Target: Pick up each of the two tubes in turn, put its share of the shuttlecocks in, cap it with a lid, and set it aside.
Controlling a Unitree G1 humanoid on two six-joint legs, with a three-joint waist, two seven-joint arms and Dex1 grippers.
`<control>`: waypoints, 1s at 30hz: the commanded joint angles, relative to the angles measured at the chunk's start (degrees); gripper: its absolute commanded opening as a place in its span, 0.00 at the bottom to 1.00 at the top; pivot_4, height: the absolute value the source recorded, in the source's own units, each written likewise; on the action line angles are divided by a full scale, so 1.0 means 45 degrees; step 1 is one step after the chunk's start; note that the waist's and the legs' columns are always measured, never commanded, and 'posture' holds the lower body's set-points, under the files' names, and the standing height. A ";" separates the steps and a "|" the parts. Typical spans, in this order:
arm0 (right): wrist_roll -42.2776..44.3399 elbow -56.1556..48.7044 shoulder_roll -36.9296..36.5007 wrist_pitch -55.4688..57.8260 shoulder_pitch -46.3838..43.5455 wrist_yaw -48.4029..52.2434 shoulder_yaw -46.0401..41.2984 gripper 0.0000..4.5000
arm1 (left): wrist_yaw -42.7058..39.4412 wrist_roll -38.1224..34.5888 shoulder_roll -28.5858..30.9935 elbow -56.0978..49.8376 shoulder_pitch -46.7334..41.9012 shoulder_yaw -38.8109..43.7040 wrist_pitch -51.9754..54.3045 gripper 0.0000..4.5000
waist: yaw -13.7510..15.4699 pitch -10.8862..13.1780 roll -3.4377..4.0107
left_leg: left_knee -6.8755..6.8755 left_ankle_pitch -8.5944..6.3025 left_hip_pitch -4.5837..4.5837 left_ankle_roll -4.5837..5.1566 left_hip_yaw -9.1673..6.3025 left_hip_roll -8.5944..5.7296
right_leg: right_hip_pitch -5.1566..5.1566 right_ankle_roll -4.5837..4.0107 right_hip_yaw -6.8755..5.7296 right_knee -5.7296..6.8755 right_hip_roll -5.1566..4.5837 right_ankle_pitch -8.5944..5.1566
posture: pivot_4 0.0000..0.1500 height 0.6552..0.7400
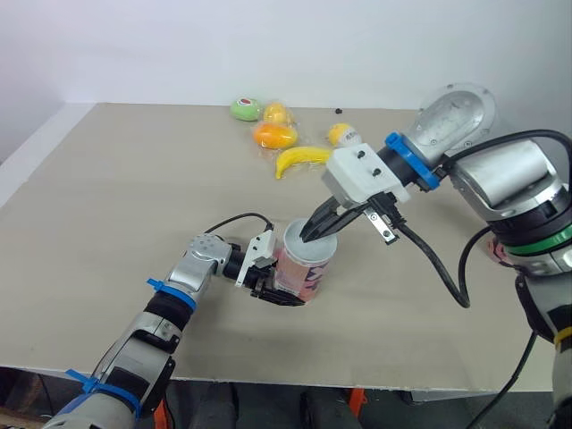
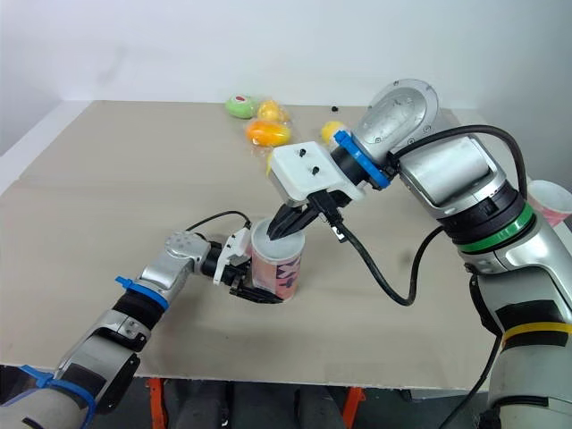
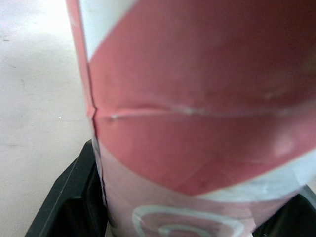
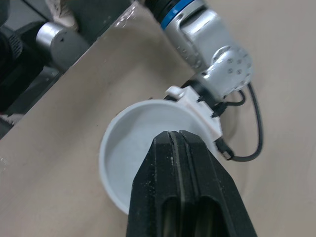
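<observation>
A pink and white tube point(image 1: 305, 271) stands upright on the tan table point(image 1: 125, 197) near its front edge. My left gripper point(image 1: 279, 290) is shut on the tube's lower part from the left; the left wrist view has the tube wall point(image 3: 197, 123) close up between black fingers point(image 3: 64, 197). My right gripper point(image 1: 309, 235) comes down from the right, shut, its tips pressed together at the tube's white round top point(image 4: 133, 143). I cannot tell whether that top is a lid or the open mouth. A second pink tube point(image 2: 549, 202) stands at the right edge.
Toy fruit lies at the back of the table: a green piece point(image 1: 246, 108), an orange point(image 1: 274, 134), a banana point(image 1: 299, 159) and a yellow lemon point(image 1: 340, 133). A black cable point(image 1: 442, 268) hangs from my right wrist over the table.
</observation>
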 commanded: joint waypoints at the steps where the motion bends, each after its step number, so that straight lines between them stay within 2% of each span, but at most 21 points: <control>1: -0.1859 0.0624 0.0501 -0.1122 0.0082 0.0446 0.0510 0.01 | 0.0271 0.0299 0.0182 0.0311 0.0055 0.0050 0.0121 0.69 | 0.0001 0.0000 0.0001 | 0.0002 0.0000 0.0003 0.0000 0.0001 0.0001 | 0.0001 0.0005 -0.0001 0.0000 0.0002 0.0004 | 1.00 0.43; 7: -0.3252 0.1300 0.0894 -0.2434 0.0460 0.0482 0.1806 0.01 | 0.0299 0.0293 0.0168 0.0338 -0.0003 0.0108 0.0124 0.69 | -0.0008 -0.0016 -0.0006 | 0.0002 0.0002 0.0044 -0.0001 0.0001 0.0002 | 0.0029 -0.0001 -0.0001 0.0000 0.0004 0.0009 | 1.00 0.43; 10: -0.3505 0.1601 0.1116 -0.2715 0.0522 0.0482 0.1828 0.01 | 0.0327 0.0256 0.0149 0.0314 -0.0042 0.0144 0.0180 0.69 | -0.0049 -0.0021 -0.0013 | 0.0000 0.0000 0.0146 -0.0004 0.0005 0.0003 | 0.0063 -0.0063 -0.0001 -0.0001 0.0001 -0.0020 | 1.00 0.43; 17: -0.0729 0.1663 0.1586 -0.0578 -0.0320 0.0482 -0.0546 0.01 | 0.0324 0.0179 0.0173 0.0146 0.0043 0.0237 0.0311 0.69 | -0.0159 -0.0009 -0.0014 | -0.0005 0.0000 0.0172 -0.0005 0.0003 0.0003 | 0.0091 -0.0102 0.0002 -0.0001 -0.0008 0.0020 | 1.00 0.43; 19: -0.0445 0.1816 0.1626 -0.0270 -0.0484 0.0361 -0.1538 0.15 | 0.0324 0.0165 0.0162 0.0119 0.0067 0.0261 0.0331 0.69 | -0.0155 0.0001 -0.0002 | -0.0007 0.0004 0.0118 0.0001 0.0002 0.0003 | 0.0063 -0.0099 0.0003 0.0000 -0.0005 0.0027 | 1.00 0.43; 20: 0.0044 0.1631 0.1239 0.0073 -0.0430 0.0396 -0.2253 0.19 | 0.0335 0.0168 0.0141 0.0110 0.0087 0.0269 0.0320 0.69 | -0.0142 0.0005 -0.0006 | -0.0007 0.0005 0.0094 0.0001 0.0001 0.0002 | 0.0045 -0.0089 0.0003 0.0000 -0.0003 0.0026 | 1.00 0.43; 21: 0.0357 0.1435 0.0950 0.0352 -0.0309 0.0379 -0.2843 0.33 | 0.0333 0.0165 0.0130 0.0100 0.0101 0.0278 0.0319 0.69 | -0.0088 0.0010 -0.0005 | -0.0006 0.0005 0.0068 0.0001 -0.0005 0.0002 | 0.0033 -0.0050 0.0003 0.0000 0.0001 0.0049 | 1.00 0.43; 22: 0.0583 0.1202 0.0642 0.0657 -0.0125 0.0334 -0.3276 0.40 | 0.0337 0.0165 0.0119 0.0089 0.0114 0.0287 0.0317 0.69 | -0.0011 0.0014 -0.0006 | -0.0005 0.0006 0.0025 0.0001 -0.0016 -0.0004 | 0.0013 -0.0050 0.0003 0.0000 0.0004 0.0053 | 1.00 0.43; 24: 0.0984 0.0584 -0.0007 0.1237 0.0519 0.0166 -0.4117 0.65 | 0.0334 0.0144 0.0108 0.0033 0.0135 0.0315 0.0345 0.69 | 0.0075 0.0014 -0.0007 | -0.0002 0.0005 -0.0039 -0.0001 -0.0026 -0.0012 | -0.0016 -0.0058 0.0000 -0.0015 0.0002 0.0051 | 1.00 0.43; 25: 0.1166 0.0252 -0.0291 0.1486 0.0894 0.0035 -0.4492 0.73 | 0.0345 0.0131 0.0092 0.0008 0.0137 0.0322 0.0359 0.69 | 0.0073 0.0014 -0.0007 | -0.0007 -0.0003 -0.0043 -0.0008 -0.0027 -0.0013 | -0.0011 -0.0056 -0.0003 -0.0042 0.0002 0.0048 | 1.00 0.43; 26: 0.1312 -0.0089 -0.0472 0.1761 0.1232 -0.0161 -0.4807 0.87 | 0.0334 0.0112 0.0101 -0.0026 0.0148 0.0333 0.0371 0.69 | 0.0069 0.0014 -0.0007 | -0.0025 -0.0011 -0.0044 -0.0009 -0.0023 -0.0011 | -0.0006 -0.0057 -0.0001 -0.0077 0.0002 0.0049 | 1.00 0.43; 28: 0.1859 -0.1054 -0.0947 0.2513 0.2445 -0.0751 -0.5740 1.00 | 0.0331 0.0095 0.0086 -0.0061 0.0153 0.0344 0.0355 0.69 | 0.0064 0.0014 -0.0007 | -0.0051 -0.0012 -0.0045 -0.0008 -0.0023 -0.0012 | -0.0002 -0.0056 -0.0001 -0.0099 0.0001 0.0050 | 1.00 0.43; 30: 0.2270 -0.2042 -0.1258 0.3074 0.3909 -0.1484 -0.6643 1.00 | 0.0314 0.0068 0.0074 -0.0118 0.0169 0.0368 0.0341 0.69 | 0.0061 0.0024 0.0012 | -0.0062 -0.0011 -0.0045 -0.0008 -0.0021 -0.0012 | -0.0008 -0.0057 0.0001 -0.0101 0.0002 0.0050 | 1.00 0.43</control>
